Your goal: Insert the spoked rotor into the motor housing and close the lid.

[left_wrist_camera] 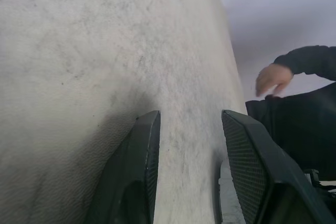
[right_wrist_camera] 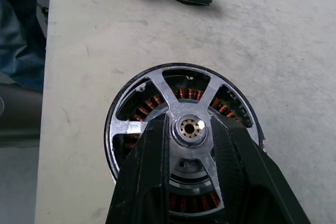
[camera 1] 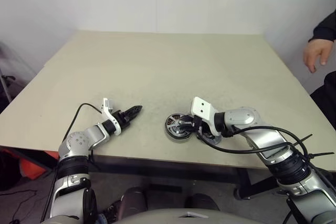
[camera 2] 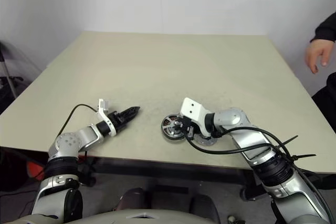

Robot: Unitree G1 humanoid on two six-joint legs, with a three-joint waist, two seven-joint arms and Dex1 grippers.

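Note:
The spoked rotor (right_wrist_camera: pixel 157 88) has silver spokes, a brass hub and a dark rim. Copper windings show behind its spokes. It stands tilted near the table's front edge (camera 1: pixel 175 126). My right gripper (camera 1: pixel 185 125) is shut on it, one black finger (right_wrist_camera: pixel 152 156) on each side of the hub and lower spoke. A grey round part (camera 1: pixel 211 140) lies flat under my right wrist; I cannot tell whether it is the housing or the lid. To the rotor's left, my left gripper (camera 1: pixel 135 110) stands open just above the table, with bare tabletop between its fingers (left_wrist_camera: pixel 144 150).
The beige table (camera 1: pixel 157 66) stretches bare behind both arms. A person's hand (camera 1: pixel 316 53) and dark sleeve hover past the table's right edge. A black cable (camera 1: pixel 252 148) loops off my right forearm near the front edge.

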